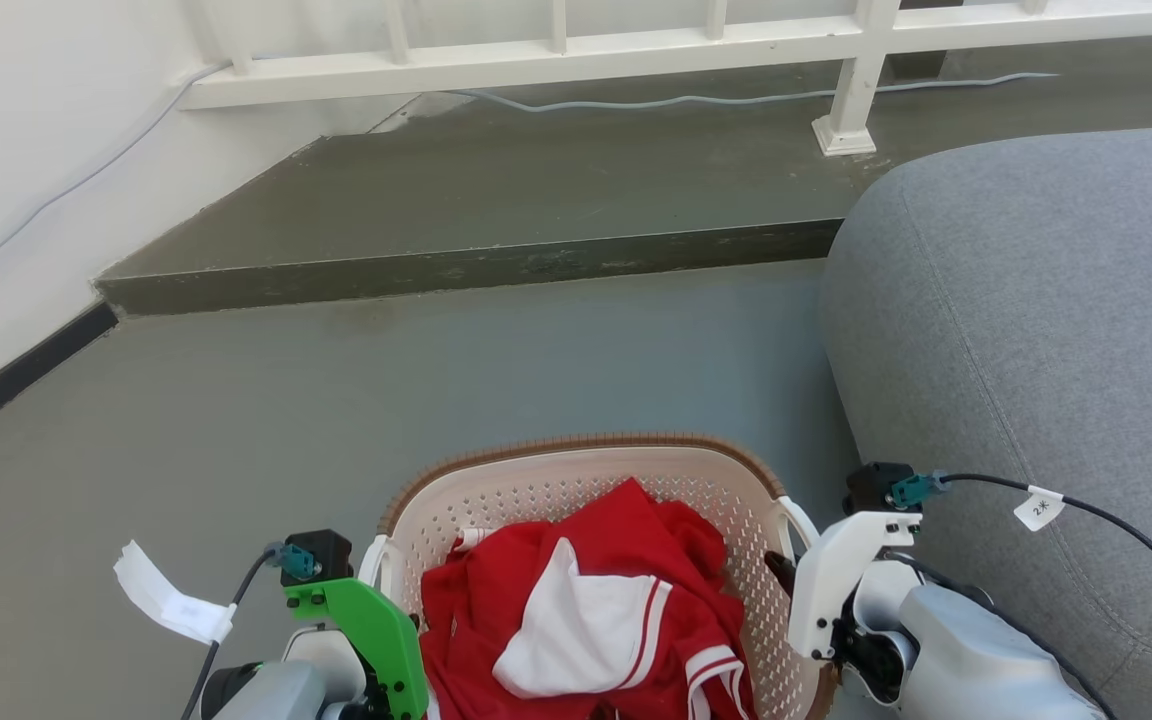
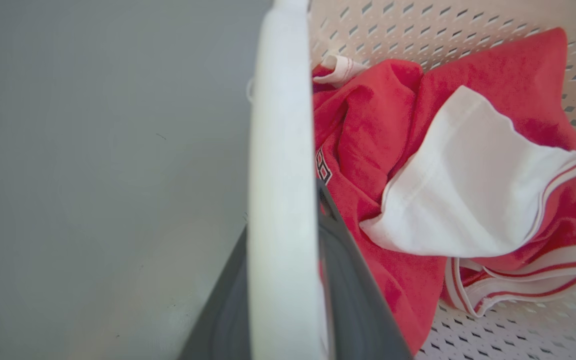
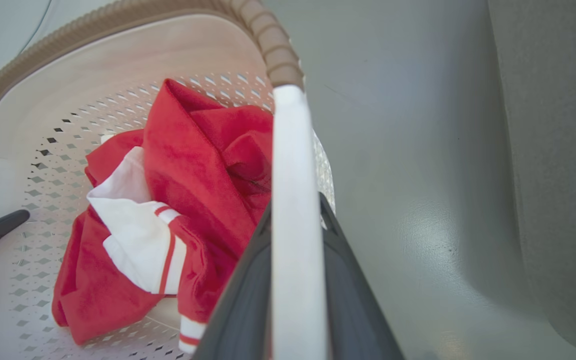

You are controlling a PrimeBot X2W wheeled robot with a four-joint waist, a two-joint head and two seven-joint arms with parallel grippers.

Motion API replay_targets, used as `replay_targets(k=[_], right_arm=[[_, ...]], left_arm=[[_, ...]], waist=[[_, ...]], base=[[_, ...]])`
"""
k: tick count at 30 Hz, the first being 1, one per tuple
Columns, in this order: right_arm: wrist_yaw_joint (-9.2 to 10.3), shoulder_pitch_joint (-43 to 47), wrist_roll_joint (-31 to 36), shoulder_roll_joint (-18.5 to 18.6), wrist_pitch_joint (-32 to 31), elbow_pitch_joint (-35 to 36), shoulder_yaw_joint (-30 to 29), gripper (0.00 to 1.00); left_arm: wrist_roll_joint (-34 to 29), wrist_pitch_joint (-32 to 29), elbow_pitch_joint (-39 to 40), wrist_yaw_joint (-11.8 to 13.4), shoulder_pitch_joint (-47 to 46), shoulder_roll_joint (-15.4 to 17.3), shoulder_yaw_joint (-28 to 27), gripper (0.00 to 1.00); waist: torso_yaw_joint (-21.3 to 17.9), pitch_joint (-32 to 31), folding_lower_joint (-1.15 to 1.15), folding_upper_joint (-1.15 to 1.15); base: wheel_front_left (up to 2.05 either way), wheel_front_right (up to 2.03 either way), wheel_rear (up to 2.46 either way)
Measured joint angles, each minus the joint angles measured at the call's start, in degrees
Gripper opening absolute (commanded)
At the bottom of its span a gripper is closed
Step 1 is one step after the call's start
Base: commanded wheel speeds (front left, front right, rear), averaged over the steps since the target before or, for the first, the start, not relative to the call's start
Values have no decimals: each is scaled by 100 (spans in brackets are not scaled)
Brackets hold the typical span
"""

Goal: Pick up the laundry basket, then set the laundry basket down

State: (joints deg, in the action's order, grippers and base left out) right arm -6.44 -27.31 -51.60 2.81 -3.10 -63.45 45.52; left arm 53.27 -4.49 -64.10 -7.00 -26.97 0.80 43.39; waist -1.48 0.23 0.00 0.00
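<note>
The laundry basket, cream-white and perforated with a brown woven-look rim, sits low in the middle of the head view. A red and white garment lies crumpled inside it. My left gripper is shut on the basket's left white handle, which runs between its two dark fingers. My right gripper is shut on the right white handle, with a dark finger on either side. I cannot tell whether the basket's bottom touches the floor.
A grey upholstered seat stands close on the right of the basket. Ahead, a raised step crosses the grey floor, with a white railing and a cable behind it. A white wall runs along the left.
</note>
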Motion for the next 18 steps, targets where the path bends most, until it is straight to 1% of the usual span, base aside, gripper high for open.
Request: replay_targets(k=[18], right_arm=[[1, 1, -138, 9, -4, -24, 149, 0]], left_arm=[[168, 1, -24, 3, 0, 12, 122, 0]], waist=[[-10, 40, 0, 0]], base=[[0, 0, 0]])
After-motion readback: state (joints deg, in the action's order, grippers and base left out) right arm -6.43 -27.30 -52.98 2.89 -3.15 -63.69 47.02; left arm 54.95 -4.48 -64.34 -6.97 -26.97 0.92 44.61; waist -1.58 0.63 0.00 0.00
